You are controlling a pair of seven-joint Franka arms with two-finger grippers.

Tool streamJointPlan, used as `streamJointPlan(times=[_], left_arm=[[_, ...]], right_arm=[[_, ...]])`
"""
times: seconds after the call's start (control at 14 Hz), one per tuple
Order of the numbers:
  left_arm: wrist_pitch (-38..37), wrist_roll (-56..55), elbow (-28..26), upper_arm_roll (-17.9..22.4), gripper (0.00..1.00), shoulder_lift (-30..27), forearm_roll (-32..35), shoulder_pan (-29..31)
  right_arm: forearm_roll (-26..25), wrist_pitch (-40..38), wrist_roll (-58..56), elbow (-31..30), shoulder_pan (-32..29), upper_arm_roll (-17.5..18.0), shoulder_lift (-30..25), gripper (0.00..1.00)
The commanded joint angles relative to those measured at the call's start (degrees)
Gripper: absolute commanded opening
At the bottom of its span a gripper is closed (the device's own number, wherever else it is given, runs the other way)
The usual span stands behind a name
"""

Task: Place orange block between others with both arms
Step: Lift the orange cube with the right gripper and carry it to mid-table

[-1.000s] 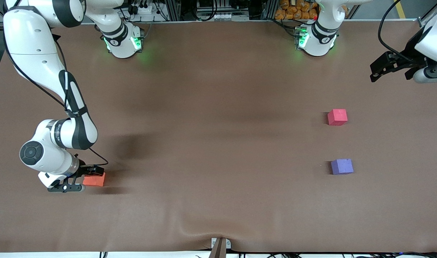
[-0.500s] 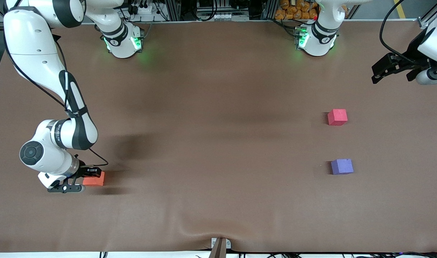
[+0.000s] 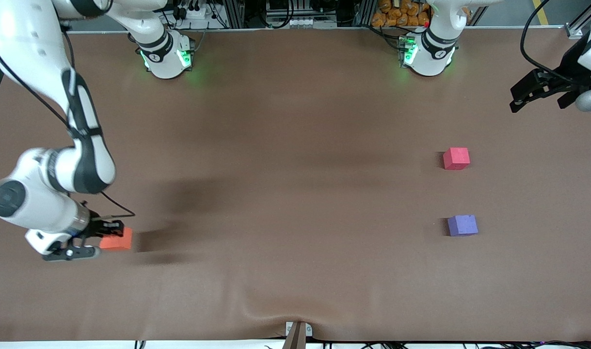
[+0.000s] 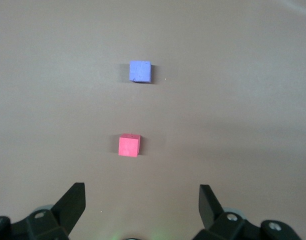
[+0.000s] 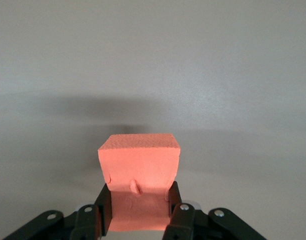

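Observation:
The orange block (image 3: pixel 118 241) (image 5: pixel 139 162) sits between the fingers of my right gripper (image 3: pixel 107 240) (image 5: pixel 139 194), which is shut on it well above the brown cloth, at the right arm's end of the table. Its shadow falls beside it on the cloth. The pinkish-red cube (image 3: pixel 456 158) (image 4: pixel 129 145) and the purple-blue cube (image 3: pixel 462 225) (image 4: pixel 140 71) lie apart toward the left arm's end, the purple one nearer the front camera. My left gripper (image 3: pixel 515 100) (image 4: pixel 141 192) hangs open and empty in the air, out by the table's end past the red cube.
The brown cloth (image 3: pixel 295 194) covers the whole table and has a wrinkle (image 3: pixel 271 310) by its near edge, above a small bracket (image 3: pixel 298 331). The arms' green-lit bases (image 3: pixel 167 55) (image 3: pixel 428 51) stand along the edge farthest from the front camera.
My right gripper has closed on the orange block, then lifted it higher above the table. The left gripper drifted slightly outward.

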Motion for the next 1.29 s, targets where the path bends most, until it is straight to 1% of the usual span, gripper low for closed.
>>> streamJointPlan(times=[0.0, 0.29, 0.36, 0.5, 0.57, 0.71, 0.93, 1.07, 1.21], left_arm=[[-0.12, 1.15, 1.79, -0.15, 1.00, 0.38, 0.20, 0.36], [-0.03, 1.16, 1.88, -0.15, 1.00, 1.26, 0.29, 0.36], [-0.03, 1.16, 1.88, -0.15, 1.00, 1.26, 0.29, 0.36], [0.05, 1.16, 1.88, -0.15, 1.00, 1.26, 0.29, 0.36], [0.05, 1.16, 1.88, -0.15, 1.00, 1.35, 0.37, 0.36], [0.40, 1.16, 1.88, -0.15, 1.00, 1.79, 0.37, 0.36], [1.02, 1.16, 1.88, -0.15, 1.00, 2.14, 0.46, 0.36], [1.11, 1.16, 1.88, -0.15, 1.00, 2.40, 0.72, 0.36], [1.11, 2.55, 1.88, -0.06, 1.00, 2.23, 0.64, 0.45]], right_arm=[[0.86, -6.84, -1.17, -2.10, 0.33, 0.15, -7.11, 0.00], [0.94, -14.67, -3.35, -1.84, 0.07, 0.24, -14.58, 0.00], [1.03, -15.91, -3.45, -1.84, 0.33, 0.33, -15.90, 0.00], [2.69, -15.66, -3.45, -1.58, 2.95, 1.37, -16.44, 0.00], [4.01, -15.40, -3.10, -1.57, 4.80, 1.90, -16.01, 0.00], [9.53, -12.43, -2.92, -2.27, 10.58, 2.52, -15.04, 0.00], [10.08, -8.02, -1.09, -2.37, 18.15, 2.52, -10.13, 0.00], [10.52, -5.30, 2.16, -2.89, 22.90, 2.52, -8.89, 0.00], [10.70, -2.84, 9.17, -2.98, 28.34, 2.52, -6.96, 0.00]])
